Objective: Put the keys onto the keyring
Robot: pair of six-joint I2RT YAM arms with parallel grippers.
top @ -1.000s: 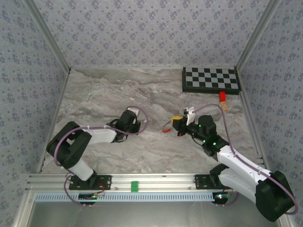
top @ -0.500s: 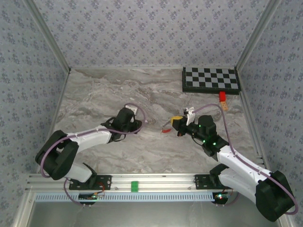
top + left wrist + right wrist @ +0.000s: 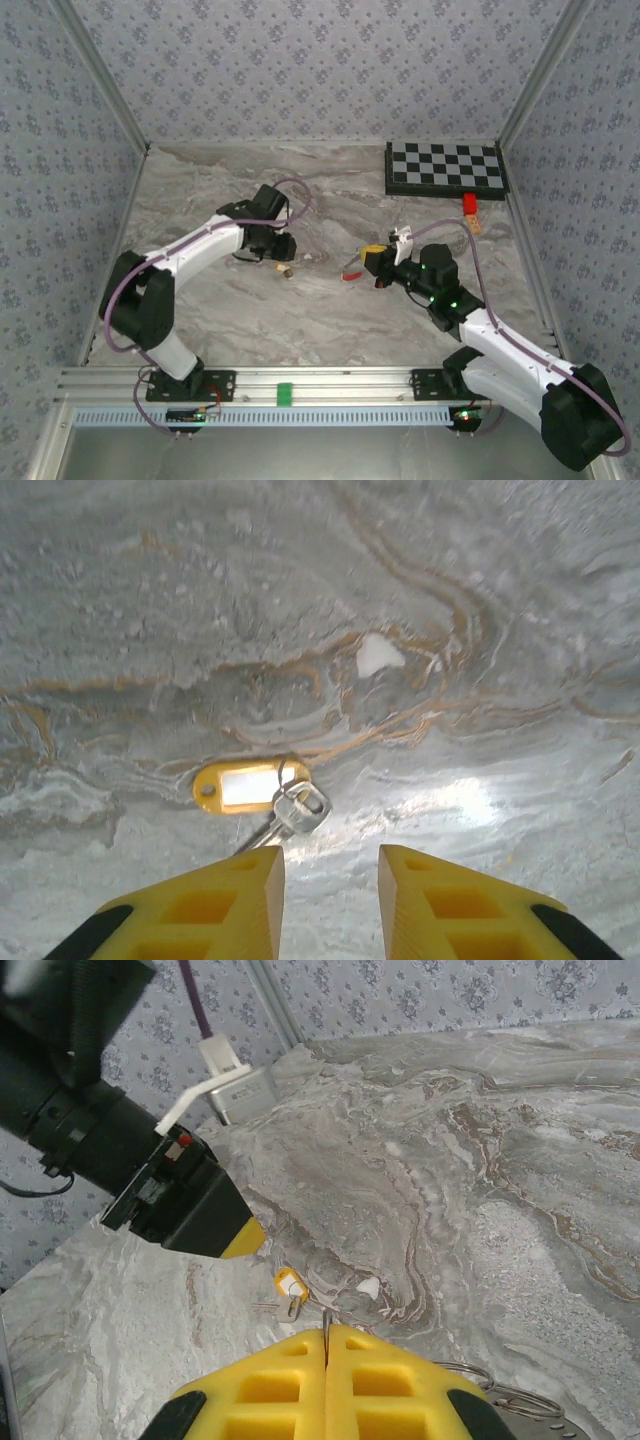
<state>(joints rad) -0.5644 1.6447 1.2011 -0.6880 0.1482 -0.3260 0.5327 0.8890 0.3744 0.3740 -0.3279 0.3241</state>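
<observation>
Just ahead of the left hand point(image 3: 330, 865), its fingers spread for a pickup, one key point(image 3: 298, 808) lies flat on the bench point(image 3: 450, 630); the right hand point(image 3: 327, 1345), pressed together, pinches the keyring point(image 3: 352, 268), apparently presenting it for threading.

A grey-veined marble desk point(image 3: 200, 200) spreads left of and in front of the checkerboard point(image 3: 446, 167); floral-papered walls point(image 3: 300, 60) rise behind and beside it.
</observation>
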